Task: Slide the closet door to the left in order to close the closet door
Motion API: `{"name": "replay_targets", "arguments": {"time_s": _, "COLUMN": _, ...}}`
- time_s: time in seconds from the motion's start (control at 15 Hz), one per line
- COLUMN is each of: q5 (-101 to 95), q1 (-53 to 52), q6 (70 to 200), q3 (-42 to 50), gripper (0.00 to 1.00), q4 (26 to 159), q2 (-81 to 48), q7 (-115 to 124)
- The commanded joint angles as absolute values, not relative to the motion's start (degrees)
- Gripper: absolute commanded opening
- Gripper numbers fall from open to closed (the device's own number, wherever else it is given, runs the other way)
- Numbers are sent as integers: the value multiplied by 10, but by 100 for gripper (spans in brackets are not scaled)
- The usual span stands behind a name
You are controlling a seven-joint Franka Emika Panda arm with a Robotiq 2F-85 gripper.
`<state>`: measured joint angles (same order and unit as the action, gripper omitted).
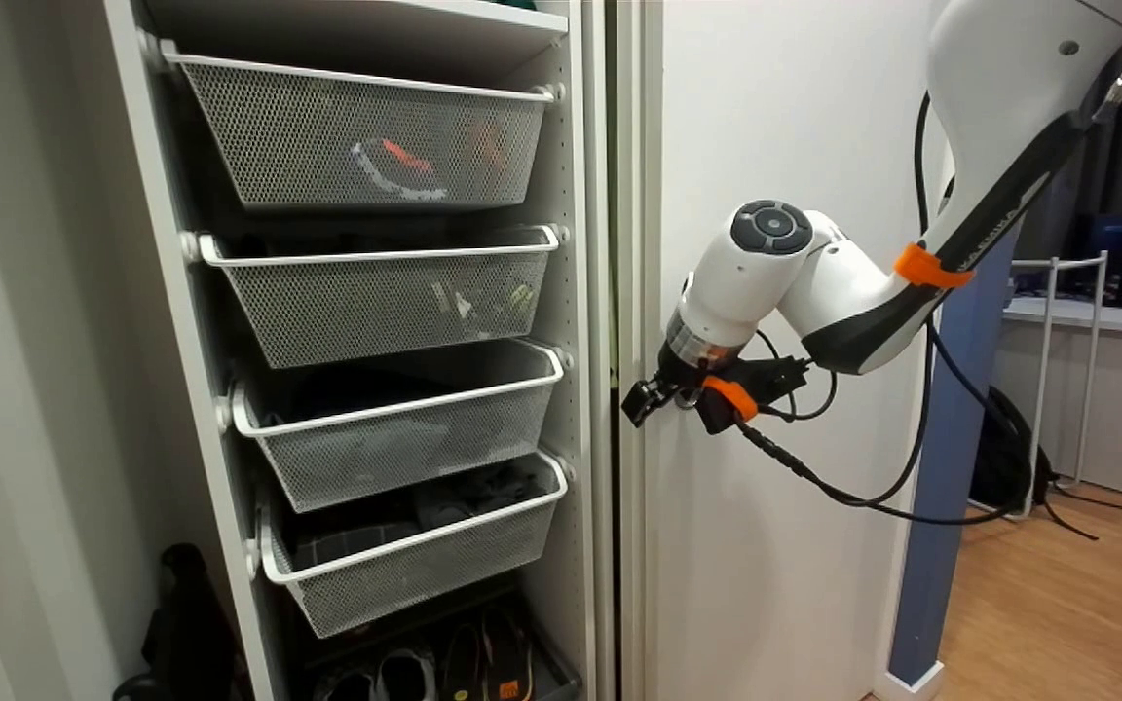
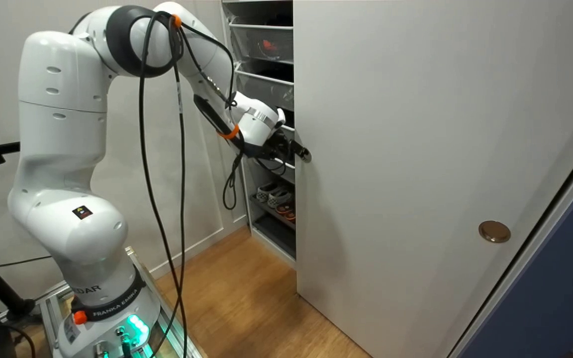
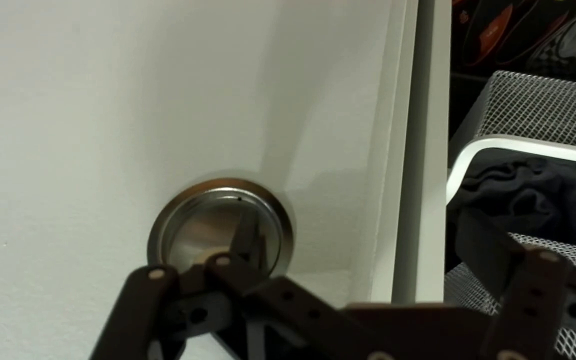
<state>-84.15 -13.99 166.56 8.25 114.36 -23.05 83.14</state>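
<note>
Tool [image 3: 360,230] spread wide, one fingertip [image 3: 244,237] at the recessed finger pull [image 3: 203,220]: bear on its left rim and slide the closet door [image 2: 416,164] smoothly left.

One closet door [image 2: 406,159], two round pulls [image 2: 494,232], one by each side edge, four mesh baskets [image 1: 366,310], four shoes [image 2: 279,198] and two fingers [image 3: 485,255].
</note>
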Motion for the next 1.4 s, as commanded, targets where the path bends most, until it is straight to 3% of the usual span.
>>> {"name": "replay_targets", "arguments": {"time_s": 0.0, "q5": -892, "q1": -142, "q6": 1695, "q3": 86, "gripper": 100, "q4": 1117, "q2": -253, "q7": 886}}
{"name": "replay_targets", "arguments": {"time_s": 1.33, "q5": -994, "q1": -140, "q6": 1689, "q3": 67, "gripper": 100, "q4": 1129, "q2": -241, "q7": 954}}
